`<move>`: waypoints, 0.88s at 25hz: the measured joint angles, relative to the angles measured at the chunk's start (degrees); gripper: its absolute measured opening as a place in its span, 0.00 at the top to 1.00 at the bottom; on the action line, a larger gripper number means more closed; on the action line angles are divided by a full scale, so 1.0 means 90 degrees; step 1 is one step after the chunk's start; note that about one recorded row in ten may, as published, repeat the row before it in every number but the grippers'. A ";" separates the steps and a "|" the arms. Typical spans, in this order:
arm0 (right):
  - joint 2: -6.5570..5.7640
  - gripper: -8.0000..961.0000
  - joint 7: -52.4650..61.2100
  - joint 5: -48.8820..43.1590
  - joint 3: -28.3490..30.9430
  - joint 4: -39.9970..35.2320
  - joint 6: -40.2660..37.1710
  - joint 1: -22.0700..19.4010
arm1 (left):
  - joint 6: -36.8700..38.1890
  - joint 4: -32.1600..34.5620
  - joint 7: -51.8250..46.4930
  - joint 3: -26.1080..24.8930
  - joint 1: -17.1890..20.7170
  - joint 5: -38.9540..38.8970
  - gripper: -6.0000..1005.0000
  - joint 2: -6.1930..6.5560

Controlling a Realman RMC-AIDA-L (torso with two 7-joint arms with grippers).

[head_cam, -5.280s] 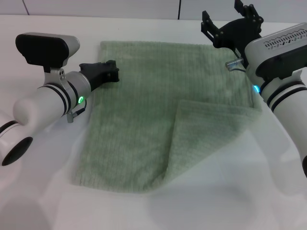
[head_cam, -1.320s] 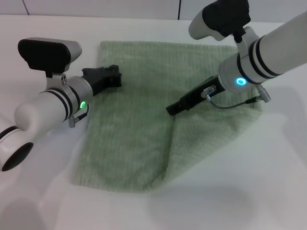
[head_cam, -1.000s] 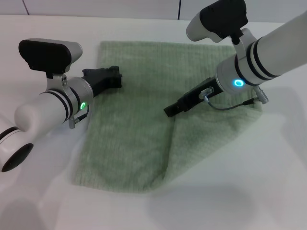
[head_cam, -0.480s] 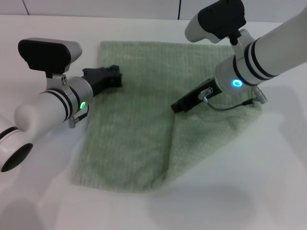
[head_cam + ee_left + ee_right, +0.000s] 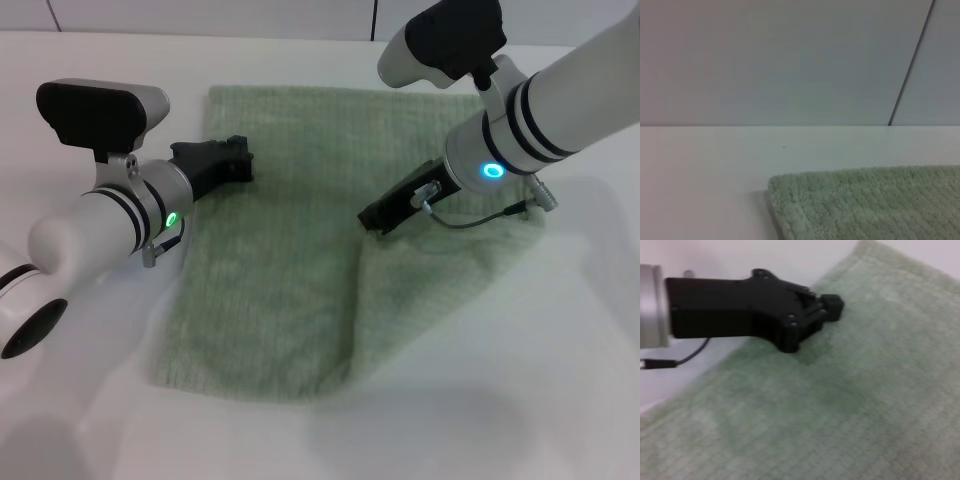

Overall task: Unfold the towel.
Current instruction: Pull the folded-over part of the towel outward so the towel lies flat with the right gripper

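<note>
The pale green towel (image 5: 290,260) lies flat on the white table, with its near right corner folded over as a flap (image 5: 440,280). My left gripper (image 5: 240,160) is shut and rests on the towel's left edge near the far left corner. It also shows in the right wrist view (image 5: 832,307), lying on the towel (image 5: 840,405). My right gripper (image 5: 368,220) is low over the towel, at the tip of the folded flap. The left wrist view shows only the towel's far corner (image 5: 865,205).
The white table (image 5: 90,400) surrounds the towel on all sides. A wall with a dark seam (image 5: 910,65) stands behind the table's far edge. A thin cable (image 5: 490,215) loops off the right wrist above the flap.
Over five seconds my right arm came down from the far right to the flap's tip. Then it moved slightly to the left. The left arm stayed still.
</note>
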 joint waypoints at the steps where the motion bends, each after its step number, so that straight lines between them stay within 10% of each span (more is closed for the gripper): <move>1: -0.0003 0.94 0.0000 -0.0003 -0.0005 -0.0153 0.0109 -0.0048 | 0.0000 0.0000 0.0000 0.0000 0.0005 0.0000 0.91 0.0001; 22: 0.0001 0.95 0.0820 -0.0667 0.0031 -0.4192 0.3524 -0.1496 | 0.0001 0.0000 0.0000 -0.0019 0.0048 0.0000 0.90 0.0009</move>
